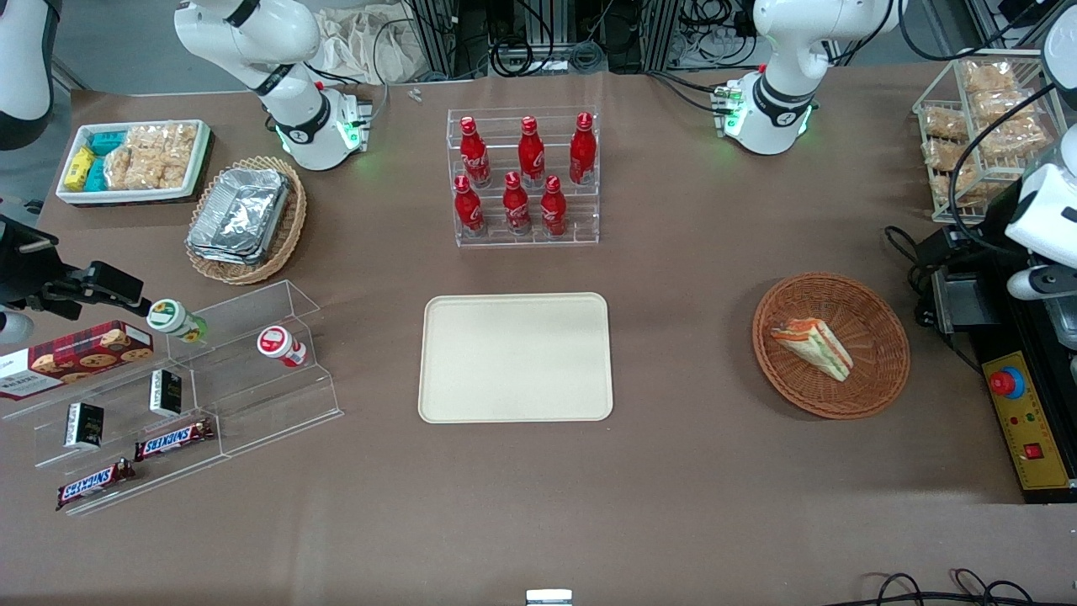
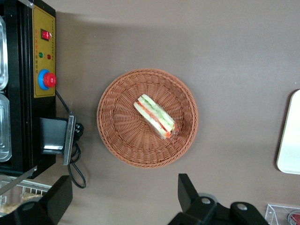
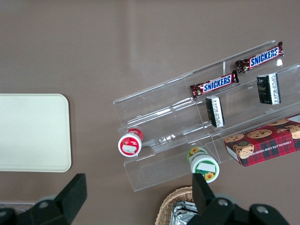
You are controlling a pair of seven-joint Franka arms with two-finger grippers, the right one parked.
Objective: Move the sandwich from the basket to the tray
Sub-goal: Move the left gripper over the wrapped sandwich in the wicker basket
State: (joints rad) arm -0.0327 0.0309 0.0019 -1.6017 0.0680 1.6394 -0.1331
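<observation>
Brown cloth covers the worktop (image 1: 673, 471), with the cream tray (image 1: 515, 357) bare at its middle and the reddish wicker basket (image 1: 875, 370) toward the working arm's end. The sandwich (image 2: 154, 116) lies on its side in the basket's hollow, its filling stripes showing. The claw (image 2: 119, 199) hangs high above the basket's edge, fingers (image 2: 190, 190) spread wide and holding nothing. The wedge looks light and soft and seems film-wrapped, so probably slippery; a gentle pinch across the two flat bread faces near mid-length seems safest.
</observation>
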